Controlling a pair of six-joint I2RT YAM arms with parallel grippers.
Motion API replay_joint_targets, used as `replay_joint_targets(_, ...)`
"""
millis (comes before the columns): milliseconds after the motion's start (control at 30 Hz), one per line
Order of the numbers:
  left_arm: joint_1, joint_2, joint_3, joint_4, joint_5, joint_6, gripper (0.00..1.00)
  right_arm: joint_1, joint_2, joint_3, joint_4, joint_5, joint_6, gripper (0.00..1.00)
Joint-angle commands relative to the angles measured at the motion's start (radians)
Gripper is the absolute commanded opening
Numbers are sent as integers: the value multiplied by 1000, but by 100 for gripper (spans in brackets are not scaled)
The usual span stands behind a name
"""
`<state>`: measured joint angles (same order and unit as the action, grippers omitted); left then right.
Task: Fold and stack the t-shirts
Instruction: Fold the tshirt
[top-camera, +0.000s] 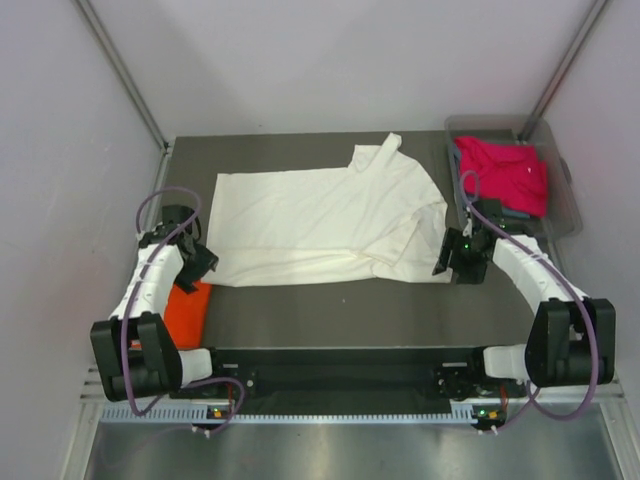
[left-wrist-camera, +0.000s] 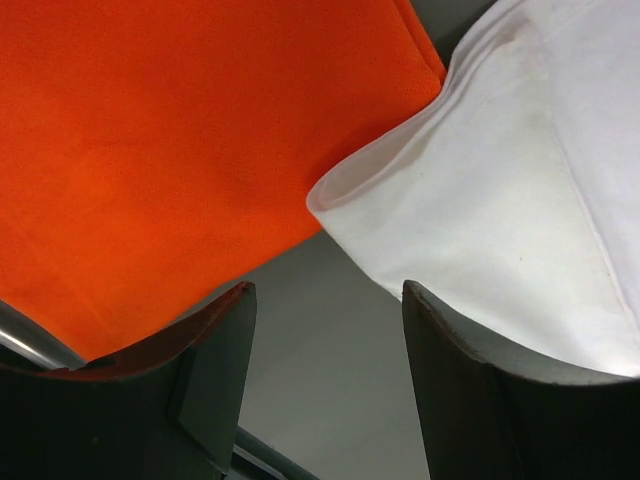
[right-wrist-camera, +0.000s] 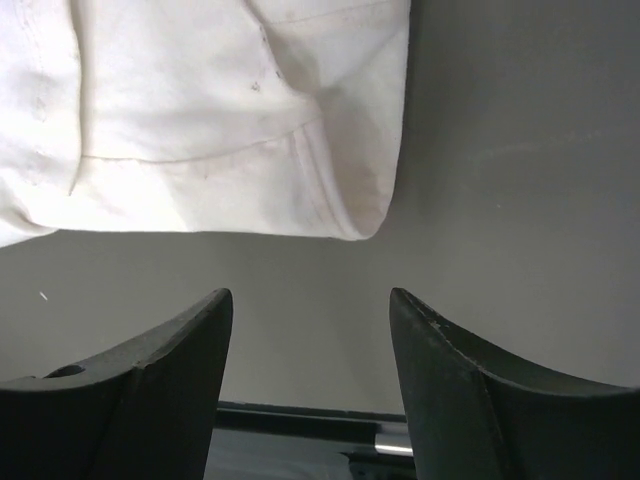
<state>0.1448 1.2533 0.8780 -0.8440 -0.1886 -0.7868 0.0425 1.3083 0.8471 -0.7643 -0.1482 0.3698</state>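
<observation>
Surface: dark grey table top (top-camera: 330, 310) inside plain white walls.
Main item: large cream-white short-sleeved cloth t-shirt (top-camera: 320, 225), lying flat mid-table, partly folded, one sleeve poking up at the far edge.
Second item: bright orange cloth t-shirt (top-camera: 188, 312), folded at the near left, half under the left arm.
Store: clear plastic bin (top-camera: 572, 205) at the far right, holding a magenta-pink cloth shirt (top-camera: 505, 172).
Left gripper (left-wrist-camera: 330, 300): jaws well apart and empty, only bare table between them; the white near-left corner lies just ahead, meeting the orange cloth.
Right gripper (right-wrist-camera: 310, 300): jaws well apart and empty, hanging just short of the white near-right corner.
Stage, as judged: both corners lined up for a two-arm fold.
Risk one: the left jaws may pinch orange fabric along with the white corner, since the two meet there, and drag the folded shirt open.
Risk two: the right corner looks layered, so a shallow pinch may lift only the top ply.
Risk three: uneven lifting could skew the fold or slide the whole shirt.
</observation>
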Motion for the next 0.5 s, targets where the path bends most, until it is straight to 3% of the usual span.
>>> replay_joint_targets(0, 10, 35, -2, 57, -12, 3, 65, -9, 8, -28, 88, -2, 27, 65)
replay_joint_targets(233, 18, 110, -2, 94, -28, 27, 62, -7, 34, -54, 138, 21, 35, 62)
replay_joint_targets(467, 18, 133, -10, 114, -35, 40, 45, 3, 62, -83, 204, 42, 41, 58)
